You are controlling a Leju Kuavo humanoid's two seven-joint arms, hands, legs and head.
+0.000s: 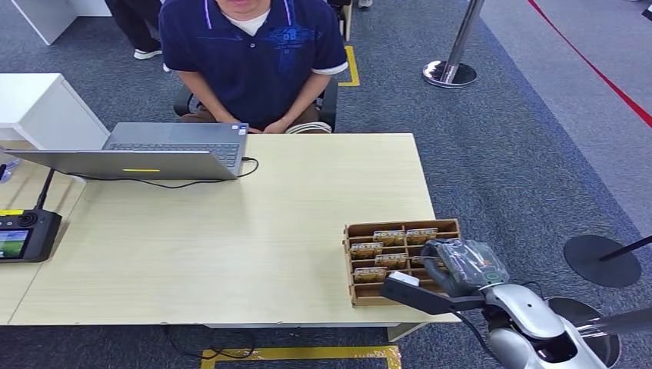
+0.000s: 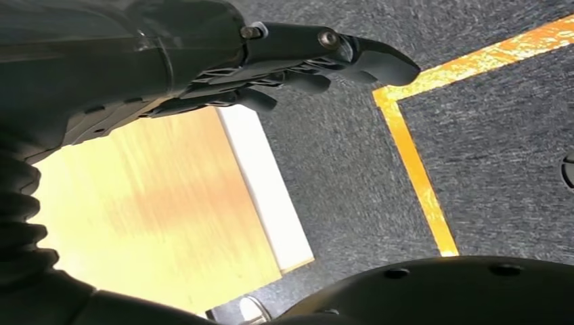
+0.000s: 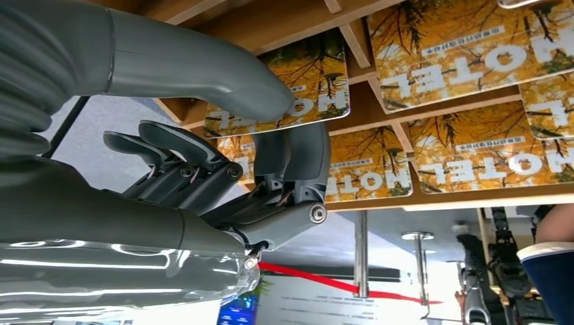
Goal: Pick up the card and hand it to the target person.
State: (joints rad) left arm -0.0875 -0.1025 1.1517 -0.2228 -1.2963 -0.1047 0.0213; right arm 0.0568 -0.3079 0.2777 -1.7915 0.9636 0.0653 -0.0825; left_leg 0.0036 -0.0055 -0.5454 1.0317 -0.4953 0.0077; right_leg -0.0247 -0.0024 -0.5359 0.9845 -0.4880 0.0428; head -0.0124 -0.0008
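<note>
A brown wooden card rack (image 1: 350, 261) stands at the table's near right corner, holding several yellow-leaf "HOTEL" cards (image 1: 389, 237). My right hand (image 1: 461, 265) hangs over the rack's right side. In the right wrist view, its thumb (image 3: 223, 74) lies on the face of one card (image 3: 321, 84) with a finger behind it, so my right hand (image 3: 271, 156) pinches that card at the rack. The target person (image 1: 254, 54) in a dark blue polo sits at the far side of the table. My left hand (image 2: 304, 68) hangs beside the table edge, holding nothing, fingers loosely extended.
An open grey laptop (image 1: 154, 150) with a cable sits at the far left of the table (image 1: 254, 231). A black device with a screen (image 1: 23, 234) lies at the left edge. A stanchion base (image 1: 450, 73) and a black round base (image 1: 601, 260) stand on the carpet at the right.
</note>
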